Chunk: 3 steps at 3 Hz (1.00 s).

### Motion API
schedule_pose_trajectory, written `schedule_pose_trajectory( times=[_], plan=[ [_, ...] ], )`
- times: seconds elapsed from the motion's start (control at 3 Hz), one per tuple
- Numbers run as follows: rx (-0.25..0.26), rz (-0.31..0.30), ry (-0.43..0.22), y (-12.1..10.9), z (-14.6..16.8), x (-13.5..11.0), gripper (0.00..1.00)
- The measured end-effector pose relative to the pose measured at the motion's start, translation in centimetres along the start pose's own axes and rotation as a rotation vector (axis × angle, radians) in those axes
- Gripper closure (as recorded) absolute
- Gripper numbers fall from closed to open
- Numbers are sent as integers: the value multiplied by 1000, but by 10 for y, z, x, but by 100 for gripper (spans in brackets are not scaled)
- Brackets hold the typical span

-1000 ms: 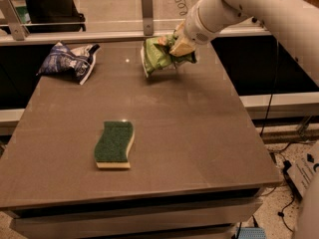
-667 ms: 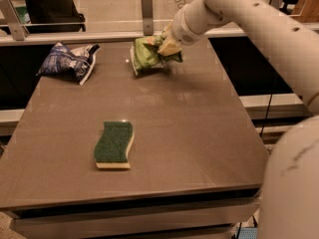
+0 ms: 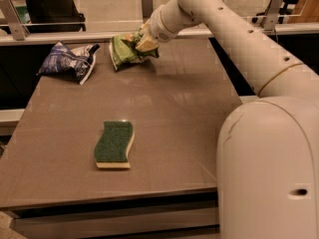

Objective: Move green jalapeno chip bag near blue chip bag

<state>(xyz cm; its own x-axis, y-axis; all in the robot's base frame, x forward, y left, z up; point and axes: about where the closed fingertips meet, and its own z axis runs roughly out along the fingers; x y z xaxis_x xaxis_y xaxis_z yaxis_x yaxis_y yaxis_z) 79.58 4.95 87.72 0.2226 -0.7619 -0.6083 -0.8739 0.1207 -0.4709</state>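
Brown table [image 3: 174, 113]: claw [image 3: 144, 45] grips green bag [image 3: 122, 54] near blue bag [image 3: 67, 62], sponge [image 3: 113, 143] apart.

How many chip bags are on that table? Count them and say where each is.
2. The blue bag lies at the table's far left corner; the green bag is just right of it, held by the end effector at the far edge.
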Motion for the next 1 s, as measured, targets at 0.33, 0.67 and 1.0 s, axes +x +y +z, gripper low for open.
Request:
schedule_pose_trajectory(
  times=[0.33,0.67,1.0],
  plan=[
    [-19,-18,-64,-2,13,-25,100],
    [-61,-26,-139,6,15,-53,100],
    [-119,-6,-173,24,23,-64,100]
  ],
)
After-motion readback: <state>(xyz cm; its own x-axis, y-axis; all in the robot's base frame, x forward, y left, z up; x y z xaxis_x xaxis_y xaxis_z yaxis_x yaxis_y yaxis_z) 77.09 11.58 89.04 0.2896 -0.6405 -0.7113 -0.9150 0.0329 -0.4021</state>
